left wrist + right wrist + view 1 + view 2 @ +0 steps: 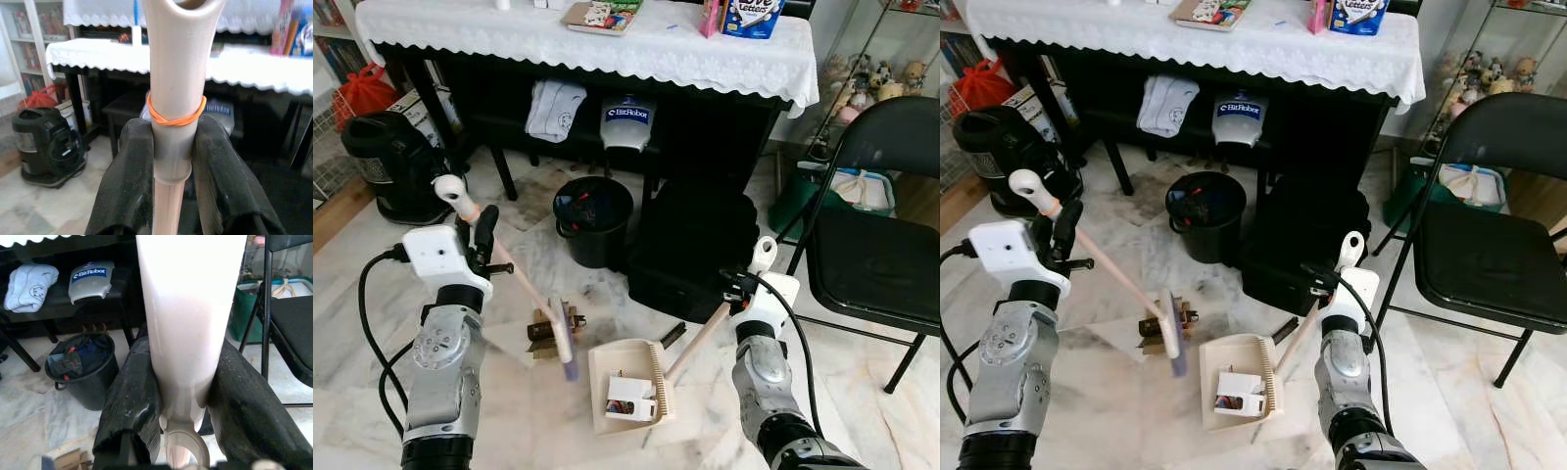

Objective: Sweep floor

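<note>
Two tools in play. Left end effector (481,238) clamped on brush (514,284) handle, just below the orange rubber band (176,115); bristle head down at floor beside brown cardboard scrap (548,328). Right end effector (740,287) clamped on dustpan (628,384) handle; pan flat on marble floor (524,421), mouth toward brush, a small white box (628,397) already inside.

Step in hand, by my read: push scrap into pan. To do well: keep bristles touching floor, draw brush head toward the robot's right, behind the scrap, w/ short low strokes. Hold pan lip pressed down so nothing slides under. Scrap sits just beside pan's left edge, not square to the mouth, so either angle the stroke or shift pan left a bit.

Around: black bin (593,220) w/ rubbish near, behind scrap; black bag (690,255) right of bin, close behind pan, limits backing the pan off. Folding chair (881,245) to right, well apart. Bench (587,44) w/ white lace cloth behind; black appliance (396,166) far left. Long brush handle could swing toward bin on a wide stroke.
</note>
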